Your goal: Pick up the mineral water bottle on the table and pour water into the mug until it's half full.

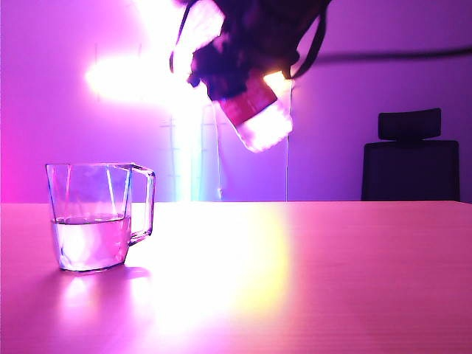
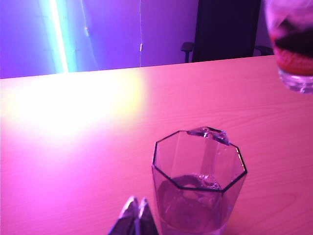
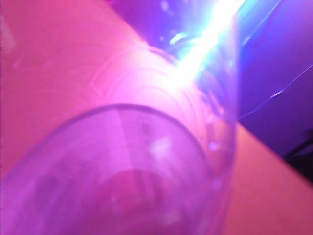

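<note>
Exterior: mineral water bottle (image 1: pixel 258 110) is held tilted in the air by the right tool (image 1: pixel 243 63), up and right of the mug (image 1: pixel 99 214), which is seen about half filled with water (image 1: pixel 88 240) on the tabletop (image 1: pixel 332 280). Left wrist: left tool (image 2: pixel 136 218) is closed, empty, just beside the mug (image 2: pixel 198 188). Right wrist: view is filled by the gripped bottle (image 3: pixel 146 166).

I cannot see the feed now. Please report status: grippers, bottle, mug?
Right gripper holds mineral water bottle tilted, high above table. Left gripper shut, near mug. Mug about half full. Nothing in the way.
</note>
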